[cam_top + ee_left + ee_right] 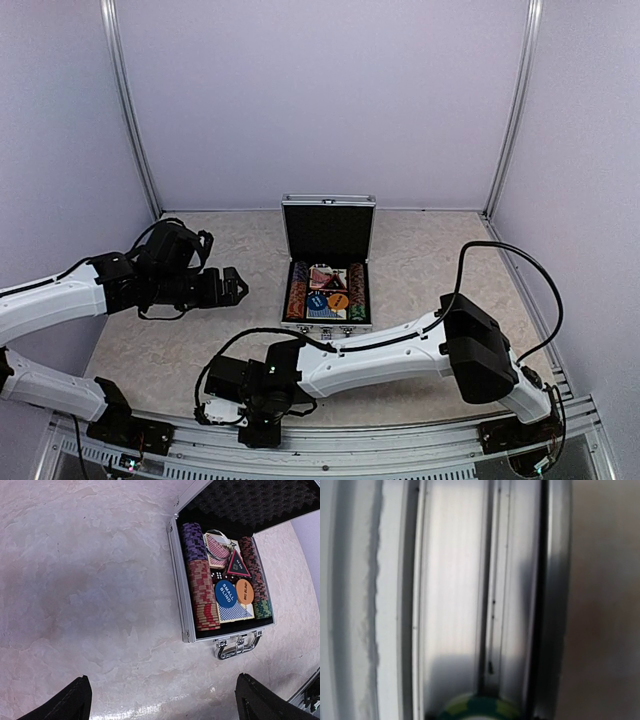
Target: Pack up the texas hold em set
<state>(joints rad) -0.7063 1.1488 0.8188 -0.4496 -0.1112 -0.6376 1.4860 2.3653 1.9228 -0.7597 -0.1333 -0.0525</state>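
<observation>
The silver case [326,327] stands open mid-table with its black-lined lid upright. In the left wrist view it holds chip stacks [202,595], a red deck [217,547], a blue deck [232,613], a blue disc [225,593], an orange disc [244,591] and the red-black triangle marker [237,566]. My left gripper [235,287] hovers left of the case, open and empty, its fingers [70,700] wide apart. My right gripper [235,405] reaches down at the table's near edge. A green chip [477,710] shows at the bottom of its view; its fingers are hidden.
An aluminium rail [455,580] runs along the near edge and fills the right wrist view. The case handle [239,647] points toward the arms. Pale walls enclose the marbled table [180,340] on three sides. A black cable [520,265] loops above the right arm.
</observation>
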